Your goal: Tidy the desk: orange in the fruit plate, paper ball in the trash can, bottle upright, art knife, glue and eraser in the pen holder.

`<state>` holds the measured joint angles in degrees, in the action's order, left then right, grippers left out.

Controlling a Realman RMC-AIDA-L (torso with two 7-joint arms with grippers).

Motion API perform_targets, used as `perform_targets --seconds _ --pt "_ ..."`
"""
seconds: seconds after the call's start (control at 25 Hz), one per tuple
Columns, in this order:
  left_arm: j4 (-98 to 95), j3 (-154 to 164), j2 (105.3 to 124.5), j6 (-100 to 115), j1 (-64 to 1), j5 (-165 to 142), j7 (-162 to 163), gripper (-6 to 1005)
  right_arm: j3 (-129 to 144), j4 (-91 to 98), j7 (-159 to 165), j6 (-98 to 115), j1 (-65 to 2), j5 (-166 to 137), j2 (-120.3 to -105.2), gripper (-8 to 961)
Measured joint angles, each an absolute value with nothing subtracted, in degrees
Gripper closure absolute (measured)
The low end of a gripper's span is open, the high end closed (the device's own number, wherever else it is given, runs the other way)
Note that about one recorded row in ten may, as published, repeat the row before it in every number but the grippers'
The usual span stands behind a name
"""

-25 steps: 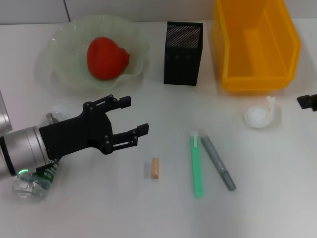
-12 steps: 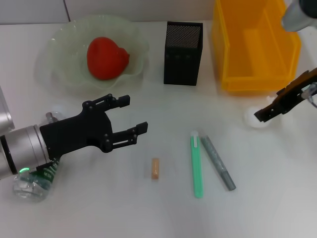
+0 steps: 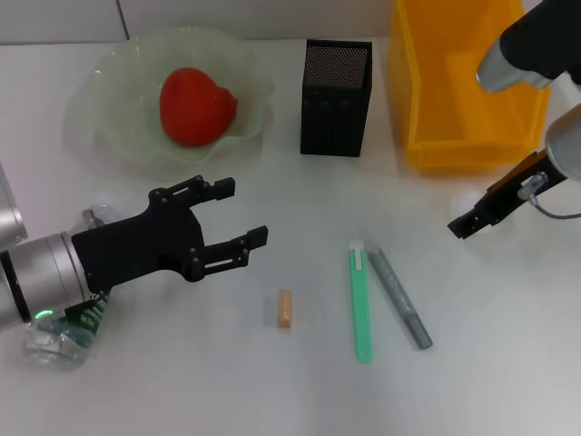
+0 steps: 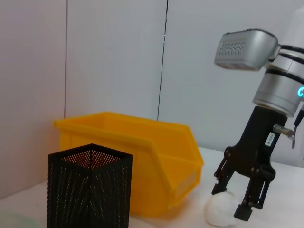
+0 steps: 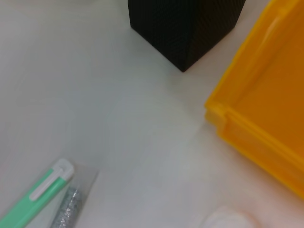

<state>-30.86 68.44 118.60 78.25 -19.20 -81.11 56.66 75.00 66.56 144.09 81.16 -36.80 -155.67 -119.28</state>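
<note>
My right gripper hangs over the spot in front of the yellow trash bin. In the left wrist view it is open, with its fingers on either side of the white paper ball. The ball is hidden under the arm in the head view and shows at the edge of the right wrist view. My left gripper is open and empty, above the table left of the eraser. The green art knife and grey glue stick lie side by side. The bottle lies under my left arm. The orange sits in the fruit plate.
The black mesh pen holder stands upright between the plate and the yellow bin. It also shows in the left wrist view and the right wrist view.
My right arm has come in from the right edge and moved over the paper ball, which it now covers in the head view. My left arm has stayed still.
</note>
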Motion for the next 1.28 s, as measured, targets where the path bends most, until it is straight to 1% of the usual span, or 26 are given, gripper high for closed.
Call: perform_targets --seconds 0.28,0.6,0.84,0.96,1.08,1.2,1.28 --pt "-30.52 68.34 118.56 78.02 -19.22 -81.12 56.57 198 74.81 60.52 143.70 79.61 -39.05 -155.72 -119.08 180" --pt "-30.50 68.11 118.56 78.01 -19.44 -81.12 56.41 198 74.37 67.50 144.19 81.10 -36.38 -155.31 -119.25 420" --pt "-30.49 68.16 118.57 77.95 -19.43 -81.13 55.87 198 71.31 79.34 144.64 87.48 -33.91 -152.09 -119.30 483" --pt "-30.49 68.12 118.57 77.95 -19.31 -81.13 55.82 198 67.31 88.78 144.80 90.24 -33.20 -150.82 -119.19 465" --pt "-30.50 68.12 118.57 77.95 -19.31 -81.11 55.81 198 63.80 92.91 144.53 89.12 -33.78 -151.74 -118.77 446" --pt "-30.50 68.31 118.56 78.00 -19.36 -81.03 55.81 198 62.00 90.13 142.67 82.76 -35.12 -153.26 -118.04 428" --pt "-30.50 68.35 118.57 78.15 -19.36 -80.93 55.81 198 61.82 85.45 140.88 76.24 -35.95 -153.88 -117.82 415"
